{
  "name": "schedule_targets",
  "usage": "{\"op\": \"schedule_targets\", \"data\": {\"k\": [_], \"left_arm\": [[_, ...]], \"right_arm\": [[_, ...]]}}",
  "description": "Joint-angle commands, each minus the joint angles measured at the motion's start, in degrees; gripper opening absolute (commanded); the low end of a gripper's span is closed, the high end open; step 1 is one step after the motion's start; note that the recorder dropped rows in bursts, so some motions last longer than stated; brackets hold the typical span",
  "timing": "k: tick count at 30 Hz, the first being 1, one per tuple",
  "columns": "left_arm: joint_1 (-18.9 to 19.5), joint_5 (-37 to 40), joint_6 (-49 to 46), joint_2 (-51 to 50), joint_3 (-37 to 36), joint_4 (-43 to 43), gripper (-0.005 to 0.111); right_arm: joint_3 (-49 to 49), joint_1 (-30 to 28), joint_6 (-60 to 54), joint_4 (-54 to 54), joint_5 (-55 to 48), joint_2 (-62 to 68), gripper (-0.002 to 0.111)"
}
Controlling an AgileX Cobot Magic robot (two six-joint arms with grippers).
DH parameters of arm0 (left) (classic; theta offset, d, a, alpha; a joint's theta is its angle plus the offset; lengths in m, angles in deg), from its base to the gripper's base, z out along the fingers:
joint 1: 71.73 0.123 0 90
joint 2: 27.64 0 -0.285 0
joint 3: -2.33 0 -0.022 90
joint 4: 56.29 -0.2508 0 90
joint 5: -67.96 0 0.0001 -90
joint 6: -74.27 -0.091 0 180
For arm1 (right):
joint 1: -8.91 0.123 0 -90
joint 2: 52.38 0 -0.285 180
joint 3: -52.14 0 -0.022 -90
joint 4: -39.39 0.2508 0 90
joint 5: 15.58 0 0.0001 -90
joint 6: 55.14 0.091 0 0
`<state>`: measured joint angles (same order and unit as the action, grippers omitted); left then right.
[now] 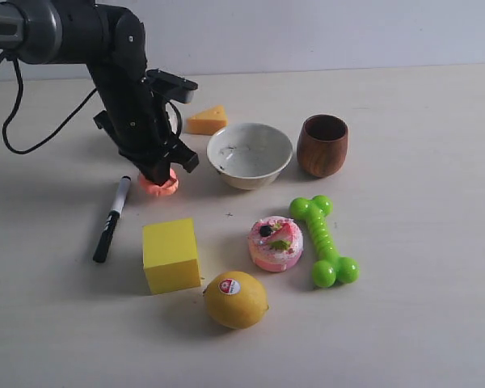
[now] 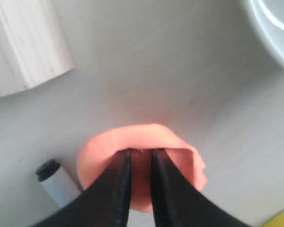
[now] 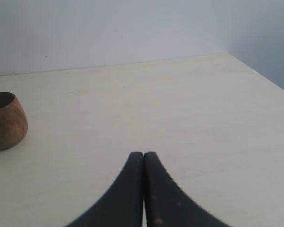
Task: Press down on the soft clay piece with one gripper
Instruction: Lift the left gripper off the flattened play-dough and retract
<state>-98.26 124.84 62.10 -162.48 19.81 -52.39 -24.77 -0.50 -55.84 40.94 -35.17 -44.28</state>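
With the left hand [image 2: 140,153], fingers nearly together, tips pressed into the soft clay piece [image 2: 102,149] on the tabletop [image 2: 170,71] between marker [image 1: 111,218] and bowl [image 1: 250,155], it should push straight down, evenly, without sideways drag.

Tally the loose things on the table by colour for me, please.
Yellow: 2, block and lemon
Orange: 2, cheese wedge and soft clay piece
Green: 1, bone toy
Pink: 1, cake toy
White: 1, bowl
Brown: 1, wooden cup
Black and white: 1, marker
Beige: 1, wooden block
Total: 10
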Motion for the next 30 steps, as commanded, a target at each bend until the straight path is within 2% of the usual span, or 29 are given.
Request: {"op": "schedule_targets", "data": {"k": [1,10,18,25,30], "left_arm": [[0.06,0.02,0.51,0.86,-0.07,-0.17,0.003],[0.06,-0.25,0.51,0.01,-0.07,0.51,0.001],[1.31,-0.5,4.08,6.52,-1.12,-0.47,0.001],[2.99,-13.26,6.59,20.61,-15.25,-0.4,0.001],[3.71,-18.43,6.85,31.1,-25.77,-0.4,0.001]], "right_arm": [[-0.3,0.03,-0.14,0.05,0.34,-0.31,0.0],[-0.3,0.03,-0.14,0.05,0.34,-0.31,0.0],[-0.3,0.03,-0.14,0.05,0.34,-0.31,0.0],[-0.3,0.03,-0.14,0.05,0.34,-0.31,0.0],[-0.3,0.03,-0.14,-0.08,0.34,-0.31,0.0]]}}
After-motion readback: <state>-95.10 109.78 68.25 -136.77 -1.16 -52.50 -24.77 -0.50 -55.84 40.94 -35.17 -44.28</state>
